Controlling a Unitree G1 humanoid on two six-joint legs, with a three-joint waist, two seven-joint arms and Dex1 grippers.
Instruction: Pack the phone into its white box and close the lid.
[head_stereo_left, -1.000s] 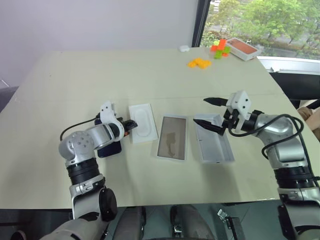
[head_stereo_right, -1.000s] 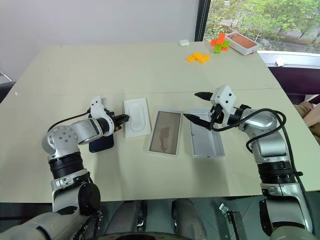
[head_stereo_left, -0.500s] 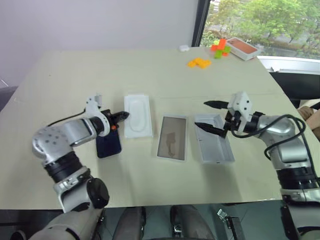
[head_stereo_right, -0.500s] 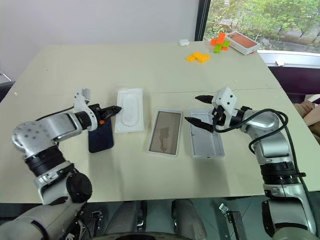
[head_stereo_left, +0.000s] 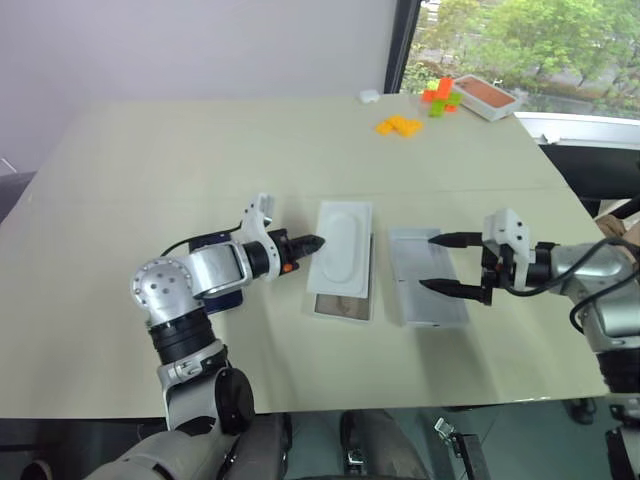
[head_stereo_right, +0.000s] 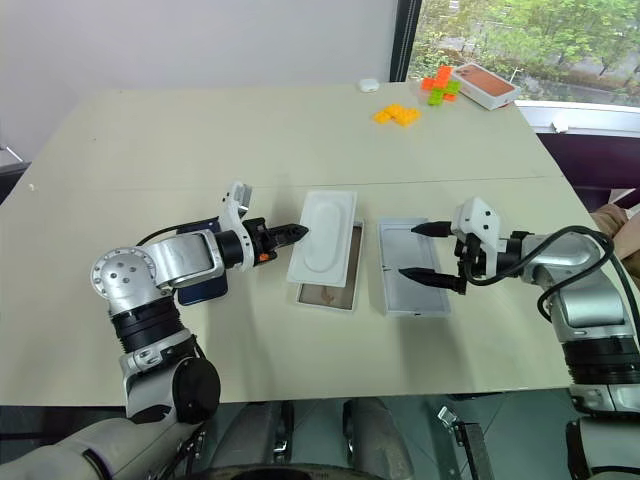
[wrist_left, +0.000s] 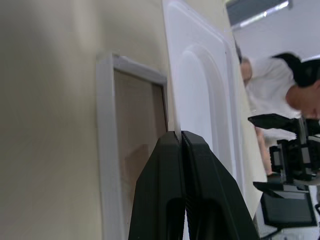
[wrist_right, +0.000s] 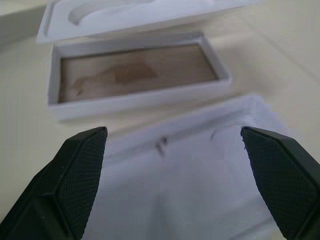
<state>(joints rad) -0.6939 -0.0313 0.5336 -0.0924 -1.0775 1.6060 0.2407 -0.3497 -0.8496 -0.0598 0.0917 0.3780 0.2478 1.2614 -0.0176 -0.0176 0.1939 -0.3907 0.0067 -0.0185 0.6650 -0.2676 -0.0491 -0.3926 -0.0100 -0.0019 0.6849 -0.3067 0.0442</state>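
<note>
Insert (head_stereo_left: 341, 246) carried over white box (head_stereo_left: 343, 303), left claw (head_stereo_left: 316, 241) pinching

A wide, pale beige rectangular bench (head_stereo_left: 200, 160) fills the room's middle, its matte top evenly lit by daylight. Behind it rises a plain white wall (head_stereo_left: 200, 45). At the far right corner a dark-framed window (head_stereo_left: 402, 45) shows green trees (head_stereo_left: 520, 30) outside, with a white sill (head_stereo_left: 580, 125) below it.
</note>
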